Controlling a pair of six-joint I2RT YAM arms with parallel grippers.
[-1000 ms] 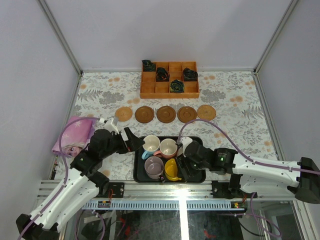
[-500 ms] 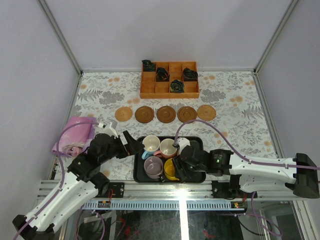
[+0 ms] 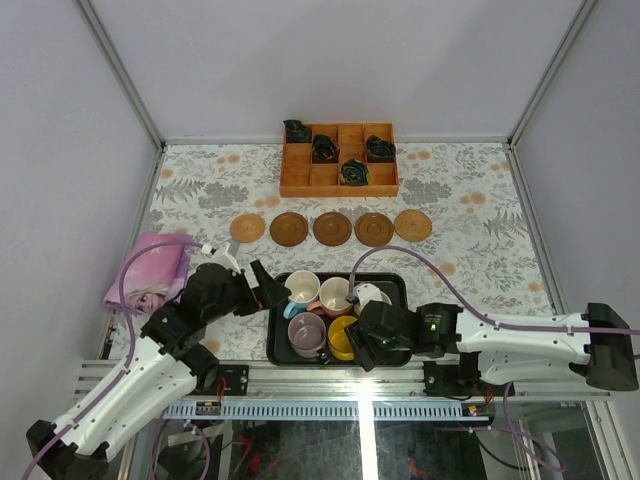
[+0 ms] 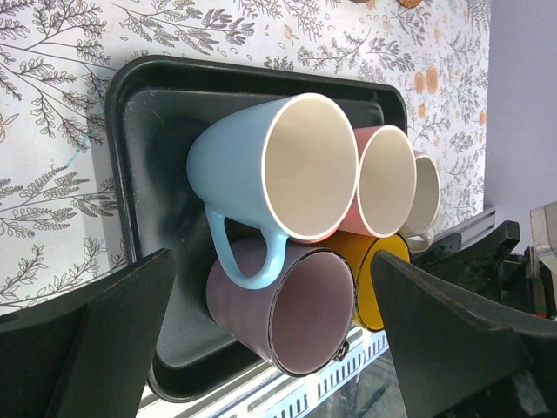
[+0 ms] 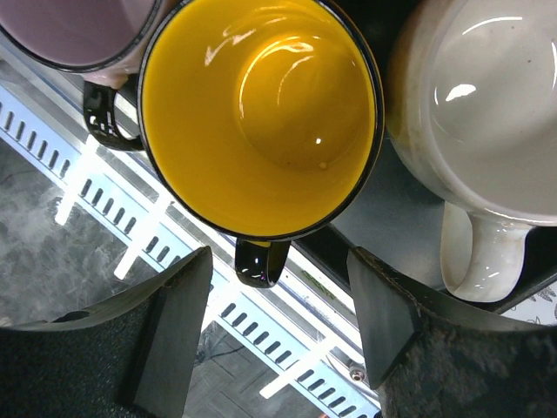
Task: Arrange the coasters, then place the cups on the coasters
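Left jaws stand wide apart at the left rim of the black tray (image 3: 276, 348), closed on nothing. In the left wrist view they frame the light blue cup (image 4: 252, 165) and the mauve-grey cup (image 4: 287, 305) just below it. Right jaws are partly open over the lower edge of the tray, with the yellow cup (image 5: 261, 113) directly beneath. Its dark handle lies in the gap between the two fingers (image 5: 174, 331), and no grip on it is visible. All five cups sit packed together in the tray at lower centre of the top view: light blue, the pink cup (image 3: 333, 295) and the cream-white cup (image 3: 373, 295) in the upper row, mauve-grey and yellow in the lower. The coasters (image 3: 332, 228) lie in a straight row across the middle of the floral surface (image 3: 470, 260), above the tray and well apart from the cups — a tan one at each end, three dark brown between. An orange wooden grid box (image 3: 339, 180) sits at upper centre, and a pink printed cloth (image 3: 150, 272) lies at the left.
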